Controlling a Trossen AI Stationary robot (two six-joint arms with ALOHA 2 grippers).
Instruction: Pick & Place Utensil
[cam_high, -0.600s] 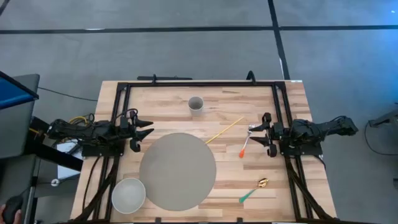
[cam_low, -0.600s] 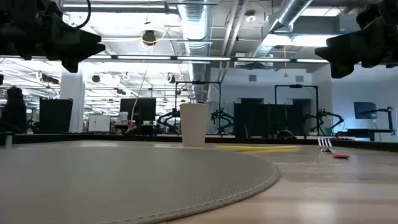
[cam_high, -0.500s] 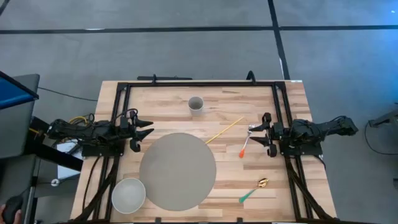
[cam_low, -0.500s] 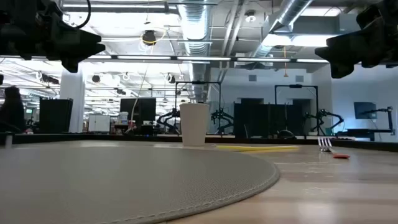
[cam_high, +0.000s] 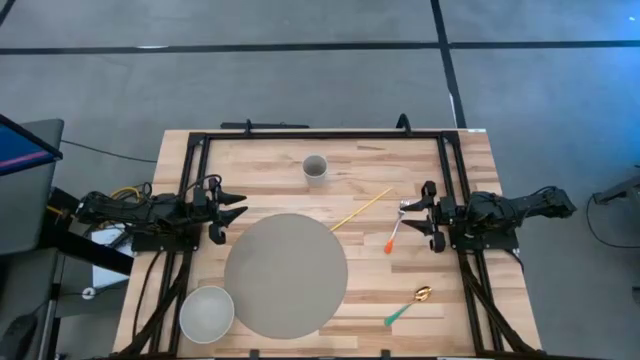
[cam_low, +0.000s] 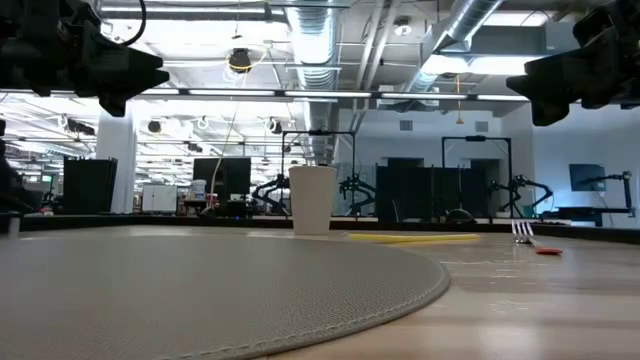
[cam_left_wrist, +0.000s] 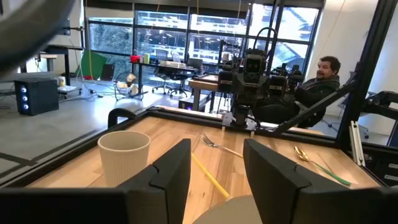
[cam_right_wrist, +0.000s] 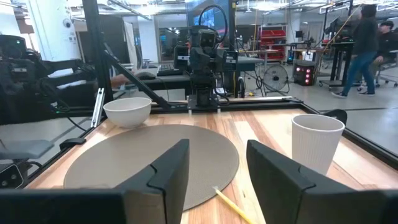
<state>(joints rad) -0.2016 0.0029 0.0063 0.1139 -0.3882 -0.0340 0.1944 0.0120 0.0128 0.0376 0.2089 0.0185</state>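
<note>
Your right hand (cam_high: 428, 215) is part open and empty at the worktop's right edge; drop squarely over the fork (cam_high: 397, 227) handle

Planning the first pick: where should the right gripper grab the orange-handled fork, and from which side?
Probably mid-handle on the fork, from straight above. It lies flat on the table, tines toward the right gripper, orange handle end toward the round mat. Turn the open fingers across the thin shaft; nothing crowds it.

There is one cup (cam_high: 315, 167), one bowl (cam_high: 206, 312), one round mat (cam_high: 286, 274), one fork (cam_high: 397, 227), one spoon (cam_high: 408, 305) and one yellow stick (cam_high: 360, 210).
</note>
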